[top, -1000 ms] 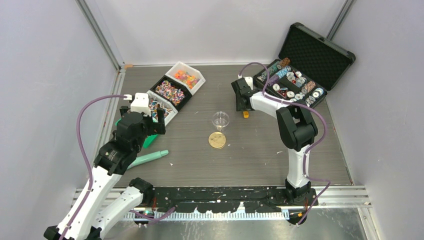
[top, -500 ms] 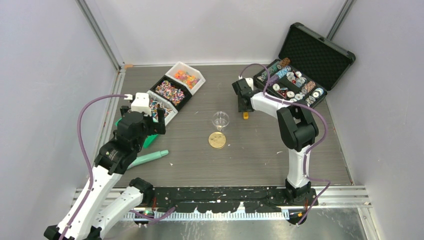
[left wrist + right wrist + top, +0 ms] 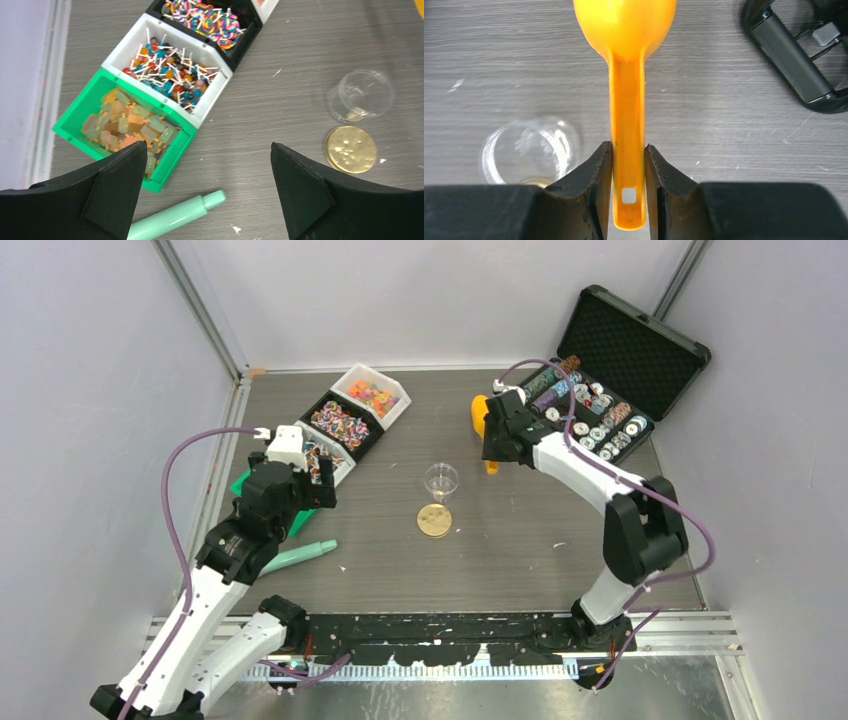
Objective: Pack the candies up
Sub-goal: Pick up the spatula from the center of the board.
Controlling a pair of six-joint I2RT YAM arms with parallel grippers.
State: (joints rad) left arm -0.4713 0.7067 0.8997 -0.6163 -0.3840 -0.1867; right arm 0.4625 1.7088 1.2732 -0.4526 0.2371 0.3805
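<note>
1. At the back right of the table (image 3: pixel 520 550), the right gripper (image 3: pixel 628 155) clamps the scoop (image 3: pixel 626 60) by its flat handle. The jaws are narrow, with the pads on both handle edges down near the hole end.
2. The candies (image 3: pixel 172 70) sit in a diagonal row of bins at the back left, well away from the scoop. There are golden-brown ones in the green bin (image 3: pixel 75 132), stick ones in the white bin (image 3: pixel 125 50) and striped ones in the black bin beyond.
3. The cup (image 3: pixel 360 95) stands mid-table, with the gold disc (image 3: pixel 350 149) just beside it on the near side. We see a small golden bit at the cup bottom but cannot tell what it is.
4. Step in hand, as we judge it: carry the scoop over to the bins for a first load.
5. To do it well, we hold the bowl level and pass above the cup without clipping its rim. We then enter a bin at a shallow angle and push along the bottom.
6. The grip sits far back on the handle, so we go slowly or the handle may twist between the pads.
7. The left gripper (image 3: pixel 207 155) hangs over the near bins, so we pick a far bin or clear it first.
8. Right arm pose: reaching forward and inward from its base, elbow up on the right. The wrist is between the cup and the case (image 3: pixel 632 340), and the scoop is off the table.
9. Left arm pose: stretched forward with the wrist tipped down over the green bin, jaws wide and holding nothing.
</note>
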